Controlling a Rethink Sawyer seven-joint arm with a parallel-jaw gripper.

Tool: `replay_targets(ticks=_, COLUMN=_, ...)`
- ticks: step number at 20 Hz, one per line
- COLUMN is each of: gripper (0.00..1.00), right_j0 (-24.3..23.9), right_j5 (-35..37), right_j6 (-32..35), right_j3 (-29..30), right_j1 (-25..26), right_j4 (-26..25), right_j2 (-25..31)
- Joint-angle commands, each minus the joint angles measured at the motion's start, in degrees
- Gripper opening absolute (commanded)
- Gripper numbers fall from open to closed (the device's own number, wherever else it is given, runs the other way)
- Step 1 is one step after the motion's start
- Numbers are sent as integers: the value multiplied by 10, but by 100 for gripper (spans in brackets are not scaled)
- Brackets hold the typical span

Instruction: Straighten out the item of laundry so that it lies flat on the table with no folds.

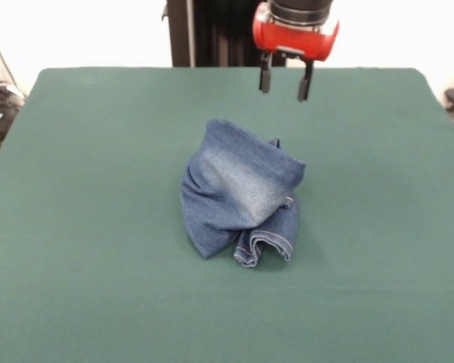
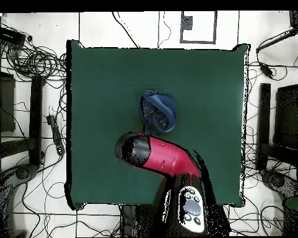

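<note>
Jeans [image 1: 238, 198] lie crumpled below the raised, open-fingered end effector [image 1: 285, 82].

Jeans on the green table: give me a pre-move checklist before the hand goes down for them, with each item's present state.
1. Hand open: ok, the two fingers hang apart with nothing between them.
2. Hand clear of the cloth: ok, in the front view it hangs above the table's far side, apart from the jeans.
3. Jeans flat: not ok, they sit in a bunched heap with a curled hemmed cuff at the camera-side edge.
4. Jeans fully on the table: ok, near its middle with green cloth all round.
5. Graspable edge: ok, the cuff is exposed.
6. Waist and buttons located: cannot tell, hidden in the folds.
</note>
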Motion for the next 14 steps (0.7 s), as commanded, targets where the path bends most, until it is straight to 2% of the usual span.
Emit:
replay_targets(ticks=1, gripper=100, right_j0=-23, right_j5=-53, right_j6=195, right_j3=78, right_j1=33, right_j4=81, right_j2=26)
replay_targets(ticks=3, gripper=100, right_j0=-22, right_j5=-36, right_j6=208, right_j3=77, right_j1=36, right_j4=90, right_j2=16)
replay_targets(ticks=7, gripper=100, right_j0=-7, right_j5=-63, right_j6=242, right_j3=90, right_j1=30, right_j4=103, right_j2=-2)
replay_targets(ticks=9, gripper=100, right_j0=-28, right_j5=-89, right_j6=229, right_j3=89, right_j1=42, right_j4=104, right_j2=16)
replay_targets(ticks=13, gripper=100, right_j0=-40, right_j5=-57, right_j6=187, right_j3=57, right_j1=57, right_j4=83, right_j2=22)
replay_targets(ticks=14, gripper=100, right_j0=-47, right_j5=-22, right_j6=140, right_j3=37, right_j1=60, right_j4=54, right_j2=30)
